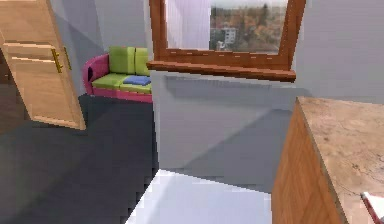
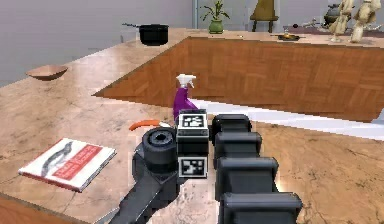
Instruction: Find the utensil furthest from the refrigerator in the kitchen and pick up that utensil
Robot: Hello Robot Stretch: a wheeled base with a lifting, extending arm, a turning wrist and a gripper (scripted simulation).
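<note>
Dark segmented square arm (image 2: 246,172) bearing two black-marked white squares (image 2: 192,123)

Forward view faces the window (image 1: 225,35) — arm side view (close) shares its countertop (image 1: 345,140).

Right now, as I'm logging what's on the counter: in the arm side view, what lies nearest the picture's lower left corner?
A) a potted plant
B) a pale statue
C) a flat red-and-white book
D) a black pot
C: the flat red-and-white book lies on the brown stone countertop by that corner.
</note>
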